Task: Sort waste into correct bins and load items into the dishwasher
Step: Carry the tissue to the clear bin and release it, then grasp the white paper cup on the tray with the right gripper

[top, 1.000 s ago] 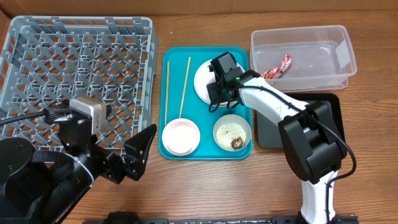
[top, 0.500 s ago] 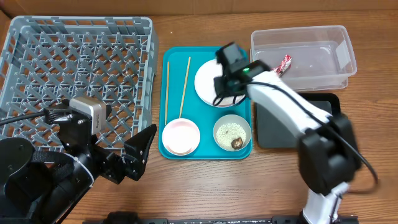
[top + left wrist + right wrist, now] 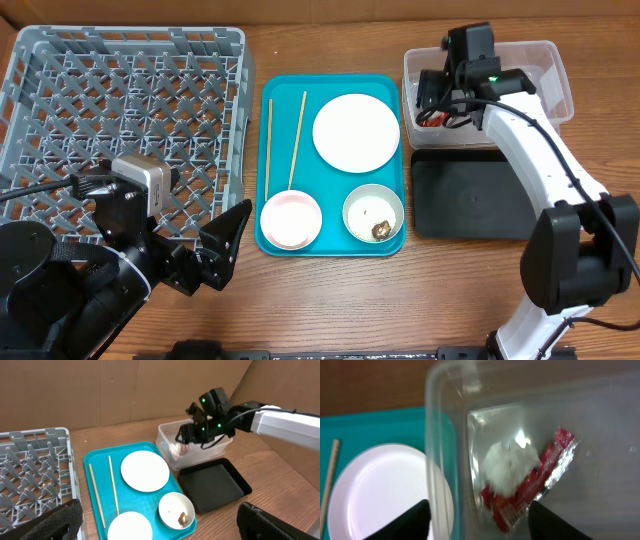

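My right gripper (image 3: 438, 100) hangs open and empty over the left end of the clear tub (image 3: 530, 95). In the right wrist view the gripper (image 3: 477, 516) is above the crumpled white tissue (image 3: 510, 467), which lies on the red foil wrapper (image 3: 540, 482) inside the tub (image 3: 432, 435). On the teal tray (image 3: 330, 245) sit the bare white plate (image 3: 356, 131), the pink bowl (image 3: 291, 220), two chopsticks (image 3: 297, 140), and the white bowl (image 3: 373, 213) with the brown scrap (image 3: 381, 230); rice hardly shows. My left gripper (image 3: 225, 248) is open, in front of the grey dish rack (image 3: 120, 110).
The black tray (image 3: 480, 195) lies in front of the clear tub, right of the teal tray. The dish rack fills the far left of the wooden table. A cardboard wall (image 3: 125, 390) stands behind the table.
My right gripper moved from over the white plate right and back to over the clear tub. The tissue now lies in the tub. The left arm has not moved.
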Action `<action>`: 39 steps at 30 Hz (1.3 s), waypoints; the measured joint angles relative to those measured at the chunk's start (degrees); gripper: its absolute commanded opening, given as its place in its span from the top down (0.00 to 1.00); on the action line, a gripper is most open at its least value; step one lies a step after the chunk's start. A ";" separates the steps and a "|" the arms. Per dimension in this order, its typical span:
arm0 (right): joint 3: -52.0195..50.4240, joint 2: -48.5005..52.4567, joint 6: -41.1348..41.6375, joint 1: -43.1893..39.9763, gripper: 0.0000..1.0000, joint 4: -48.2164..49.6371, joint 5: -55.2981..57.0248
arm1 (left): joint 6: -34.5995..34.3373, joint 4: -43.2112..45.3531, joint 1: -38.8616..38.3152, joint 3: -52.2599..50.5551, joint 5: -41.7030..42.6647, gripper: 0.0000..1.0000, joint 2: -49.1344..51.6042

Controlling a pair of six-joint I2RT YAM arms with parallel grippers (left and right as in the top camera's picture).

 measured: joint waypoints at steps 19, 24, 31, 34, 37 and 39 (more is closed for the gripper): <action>1.86 -13.38 -0.46 20.81 0.34 -27.06 -11.54 | 0.00 0.00 0.00 0.00 0.00 0.00 0.00; -2.58 -11.80 1.20 27.69 0.34 -25.64 -10.95 | 0.00 0.00 0.00 0.00 0.00 0.00 0.00; -7.65 -11.19 4.85 34.10 0.50 -17.05 -10.62 | 0.00 0.02 0.00 0.00 0.00 0.00 0.00; -10.73 -11.19 8.00 35.45 0.51 -12.20 -10.62 | 0.00 0.00 0.00 0.00 0.00 0.01 0.00; -13.27 -10.36 11.76 35.63 0.51 -8.46 -10.58 | 0.00 0.00 0.00 0.00 0.02 0.00 0.00; -13.86 -9.07 13.51 35.63 0.55 -7.19 -10.47 | 0.00 0.00 0.00 0.00 0.00 0.00 0.00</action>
